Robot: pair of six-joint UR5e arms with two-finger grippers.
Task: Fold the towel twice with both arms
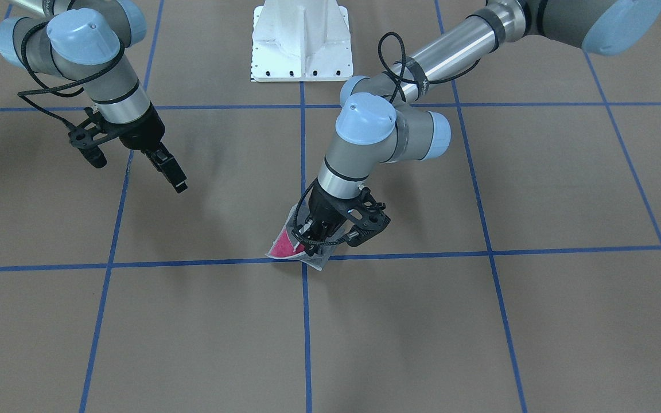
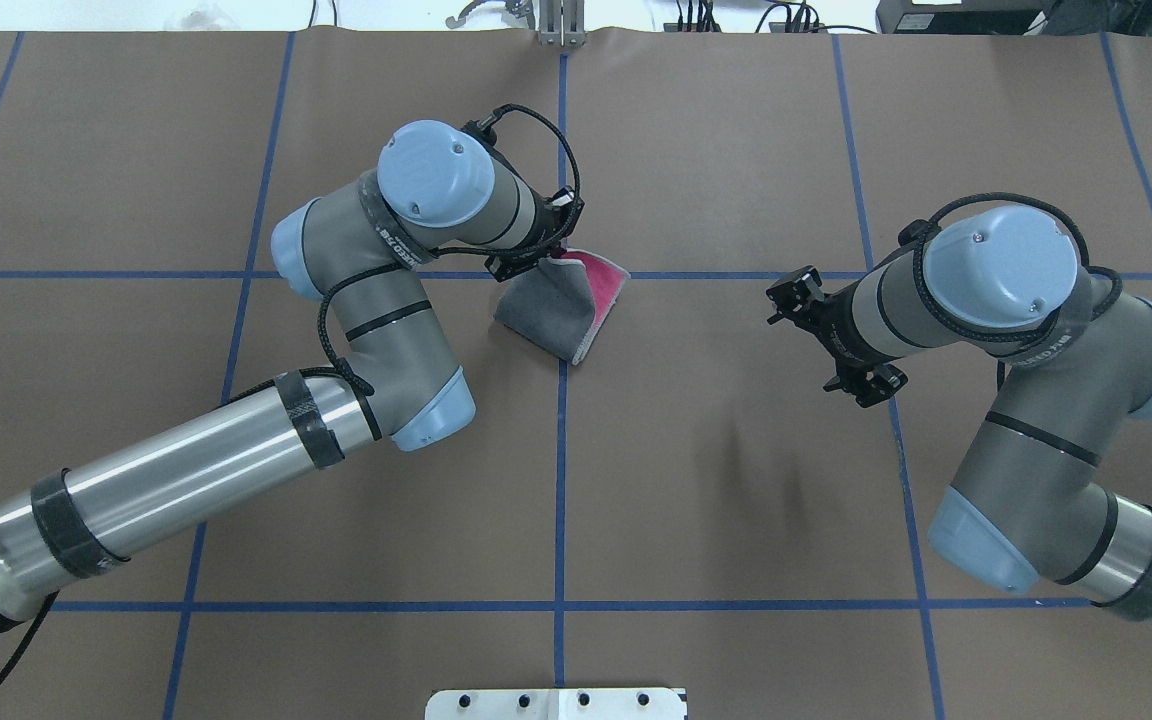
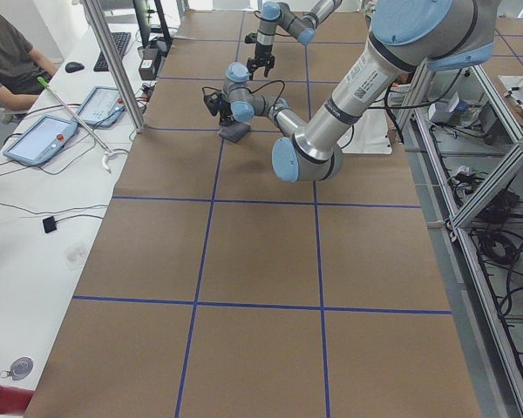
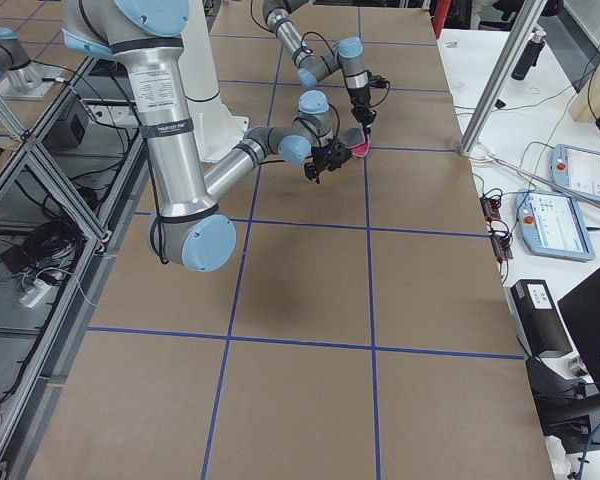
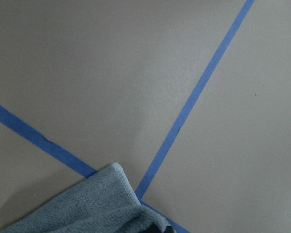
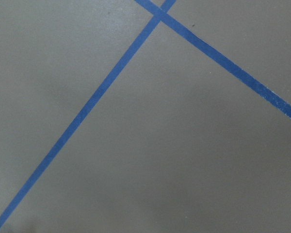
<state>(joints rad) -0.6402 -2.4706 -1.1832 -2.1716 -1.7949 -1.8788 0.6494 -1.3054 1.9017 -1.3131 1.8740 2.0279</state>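
Front-facing view: left fingers (image 1: 314, 230) clamp a small pink-and-grey terry towel (image 1: 282, 248) where blue tape lines (image 1: 193, 264) cross on the brown surface (image 1: 479, 332). The right fingers (image 1: 165, 163) hover well apart from it, empty; they are wide open. Overhead view: the dark grey face drapes outermost, with a pink strip and pale hem showing.

One camera sits high behind the robot and looks forward and down on most of the surface (image 2: 736, 500). Another sits across from the robot, faces it and looks steeply down; the white pedestal (image 1: 302, 40) is at the top there. Two more look along the surface from its two ends, from far back. The two wrist cameras look from very close at the surface and its blue tape lines (image 6: 87, 107). The towel (image 2: 551, 310) shows in every view but the right wrist one.
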